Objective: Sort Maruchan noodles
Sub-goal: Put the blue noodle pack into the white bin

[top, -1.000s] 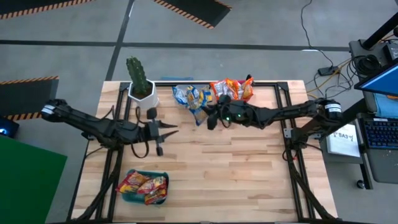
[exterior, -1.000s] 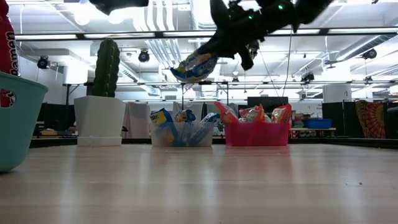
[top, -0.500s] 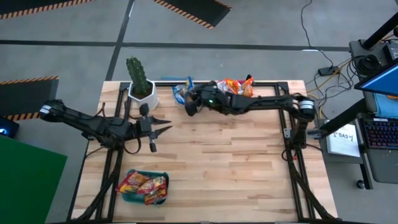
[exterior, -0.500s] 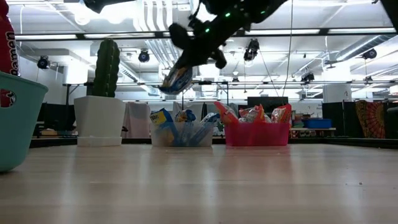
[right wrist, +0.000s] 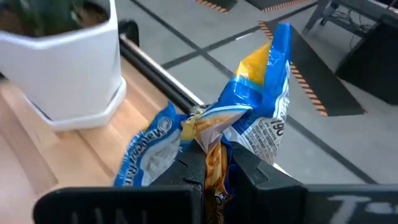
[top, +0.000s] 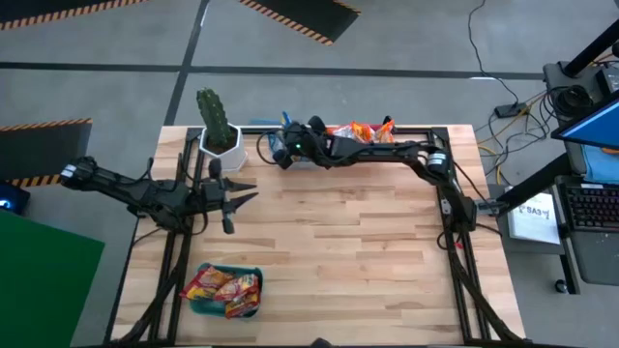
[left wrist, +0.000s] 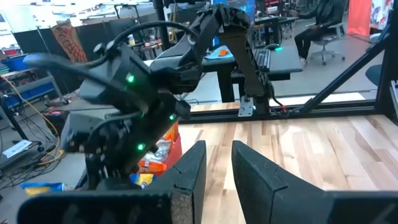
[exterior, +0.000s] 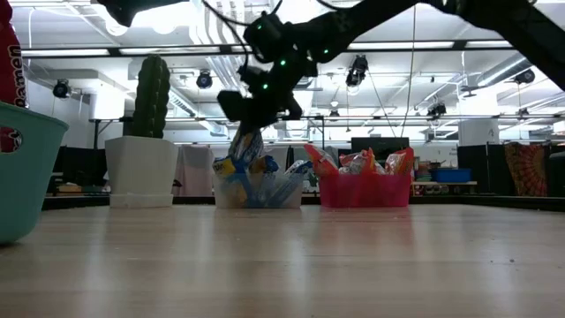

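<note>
While the teal bin (top: 224, 293) of red-yellow packets (top: 222, 287) sits at the table's near edge, the left gripper (top: 239, 195) hangs empty above the wood with its fingers parted. Farther back, the right gripper (top: 278, 150) pinches a blue-white packet (right wrist: 249, 127) over the clear bin (exterior: 258, 190), beside the red bin (exterior: 366, 189) and the potted cactus (top: 219, 127).

Pale planked wood with a smooth, faintly sheened finish for the table (top: 348, 242), crinkly glossy plastic for the blue-white noodle packet (right wrist: 261, 118), smooth glazed white for the cactus pot (right wrist: 62, 62), matt black for the right end effector (right wrist: 214, 180).
</note>
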`<state>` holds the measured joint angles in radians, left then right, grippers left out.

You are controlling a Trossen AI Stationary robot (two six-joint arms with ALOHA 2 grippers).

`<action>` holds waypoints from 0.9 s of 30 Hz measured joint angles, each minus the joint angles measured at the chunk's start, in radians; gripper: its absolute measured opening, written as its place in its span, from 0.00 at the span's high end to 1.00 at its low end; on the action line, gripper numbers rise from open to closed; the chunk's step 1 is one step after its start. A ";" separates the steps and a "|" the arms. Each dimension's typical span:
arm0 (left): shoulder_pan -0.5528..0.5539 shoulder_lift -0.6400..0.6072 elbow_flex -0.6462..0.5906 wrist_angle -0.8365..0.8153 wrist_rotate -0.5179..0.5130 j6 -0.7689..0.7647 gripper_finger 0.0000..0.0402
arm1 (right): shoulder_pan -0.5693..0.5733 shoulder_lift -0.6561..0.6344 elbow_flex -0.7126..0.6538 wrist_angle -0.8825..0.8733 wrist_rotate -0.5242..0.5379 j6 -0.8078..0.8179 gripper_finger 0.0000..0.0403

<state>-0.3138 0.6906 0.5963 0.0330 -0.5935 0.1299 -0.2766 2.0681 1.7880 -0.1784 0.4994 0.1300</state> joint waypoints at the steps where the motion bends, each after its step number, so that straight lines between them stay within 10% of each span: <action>1: 0.000 -0.004 -0.003 -0.002 0.000 0.000 0.85 | -0.001 0.017 0.016 -0.012 0.001 -0.013 0.94; 27: 0.000 0.004 -0.010 0.000 0.000 0.010 0.85 | 0.005 0.299 0.267 -0.228 0.016 -0.052 0.94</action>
<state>-0.3138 0.6949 0.5861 0.0326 -0.5930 0.1402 -0.2720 2.3672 2.0545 -0.4060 0.5152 0.0776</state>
